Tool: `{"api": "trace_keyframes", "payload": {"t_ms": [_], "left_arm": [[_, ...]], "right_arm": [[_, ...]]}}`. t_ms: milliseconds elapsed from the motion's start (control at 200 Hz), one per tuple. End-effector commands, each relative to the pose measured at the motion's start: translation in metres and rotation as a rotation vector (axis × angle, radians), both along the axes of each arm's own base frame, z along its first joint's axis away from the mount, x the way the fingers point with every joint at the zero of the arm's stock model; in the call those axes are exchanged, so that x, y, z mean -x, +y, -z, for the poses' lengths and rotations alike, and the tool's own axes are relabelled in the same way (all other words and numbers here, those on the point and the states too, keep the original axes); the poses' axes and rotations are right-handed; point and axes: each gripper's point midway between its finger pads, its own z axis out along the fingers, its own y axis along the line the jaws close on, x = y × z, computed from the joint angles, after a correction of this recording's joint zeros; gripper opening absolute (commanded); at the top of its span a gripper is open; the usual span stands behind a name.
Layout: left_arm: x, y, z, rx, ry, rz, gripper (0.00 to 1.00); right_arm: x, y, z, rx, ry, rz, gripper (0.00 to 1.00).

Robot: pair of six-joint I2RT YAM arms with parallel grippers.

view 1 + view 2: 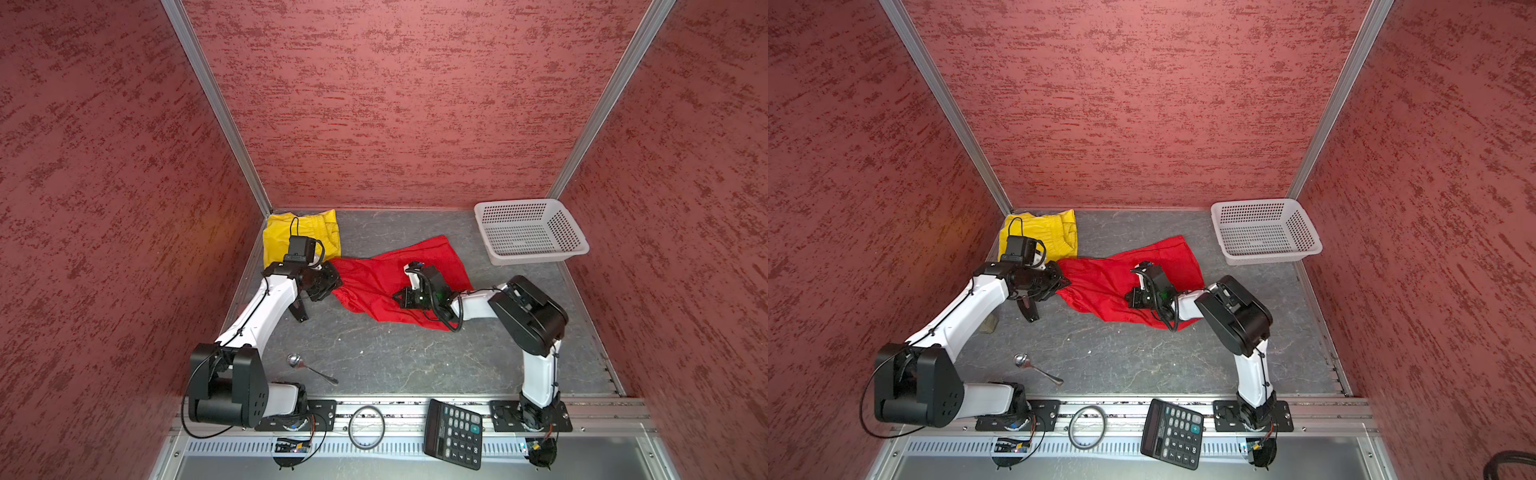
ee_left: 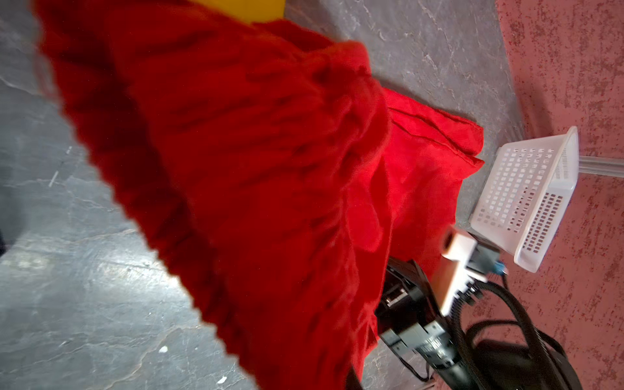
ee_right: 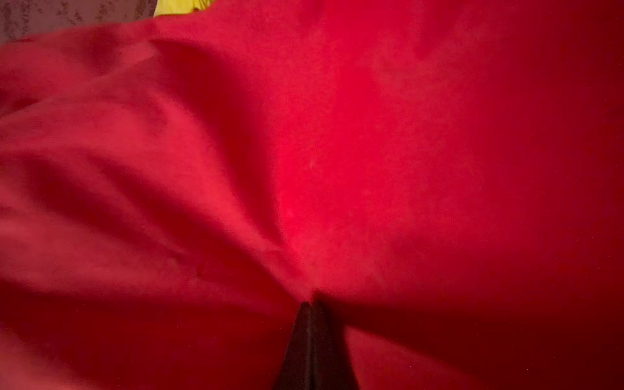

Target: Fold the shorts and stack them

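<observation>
The red shorts lie crumpled across the middle of the grey table. My left gripper is at their left end, shut on the gathered waistband. In the left wrist view that red cloth hangs over the jaws and hides them. My right gripper presses down on the shorts' middle. Its two fingers are together, pinching a fold of red fabric. The yellow shorts lie folded in the far left corner, partly behind the left wrist.
A white perforated basket stands at the far right corner. A metal spoon lies near the front left. A calculator and a ring rest on the front rail. Red walls enclose three sides.
</observation>
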Motion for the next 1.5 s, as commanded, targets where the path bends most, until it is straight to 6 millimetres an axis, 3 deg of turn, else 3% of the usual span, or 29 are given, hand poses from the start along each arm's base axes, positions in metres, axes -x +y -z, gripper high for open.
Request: {"api": "trace_keyframes", "payload": {"t_ms": [0, 75, 165, 336, 391, 466, 681, 1027, 1142, 1252, 1383, 1498], "left_arm": [[0.015, 0.01, -0.016, -0.101, 0.02, 0.066, 0.02], [0.014, 0.014, -0.03, -0.141, 0.008, 0.087, 0.03], [0.016, 0.019, -0.041, -0.188, 0.006, 0.115, 0.03], [0.023, 0.026, -0.05, -0.263, 0.031, 0.165, 0.03], [0.023, 0.028, -0.05, -0.289, 0.043, 0.175, 0.03], [0.025, 0.028, -0.045, -0.316, 0.071, 0.194, 0.03], [0.021, 0.019, -0.041, -0.39, 0.132, 0.262, 0.03], [0.0, -0.007, -0.059, -0.543, 0.165, 0.366, 0.02], [-0.009, -0.024, -0.069, -0.582, 0.155, 0.404, 0.02], [-0.019, -0.052, -0.073, -0.593, 0.146, 0.453, 0.02], [-0.025, -0.103, -0.067, -0.598, 0.135, 0.544, 0.02], [-0.029, -0.152, -0.046, -0.589, 0.155, 0.623, 0.02]], "right_arm": [[0.014, 0.024, 0.016, 0.023, 0.087, -0.056, 0.0], [0.018, 0.023, 0.027, 0.035, 0.109, -0.058, 0.0], [0.017, 0.018, 0.019, 0.031, 0.081, -0.05, 0.0], [0.006, 0.0, -0.035, -0.004, -0.047, -0.054, 0.07], [0.002, -0.015, -0.054, -0.011, -0.082, -0.036, 0.08], [-0.004, -0.043, -0.064, 0.005, -0.087, 0.009, 0.1], [0.001, -0.127, -0.051, 0.132, -0.005, 0.141, 0.09], [0.049, -0.187, -0.008, 0.251, 0.107, 0.211, 0.04], [0.058, -0.194, 0.001, 0.242, 0.119, 0.232, 0.04], [0.06, -0.19, 0.006, 0.203, 0.127, 0.232, 0.04], [0.062, -0.188, 0.018, 0.174, 0.149, 0.239, 0.02], [0.065, -0.19, 0.023, 0.171, 0.157, 0.249, 0.01]]}}
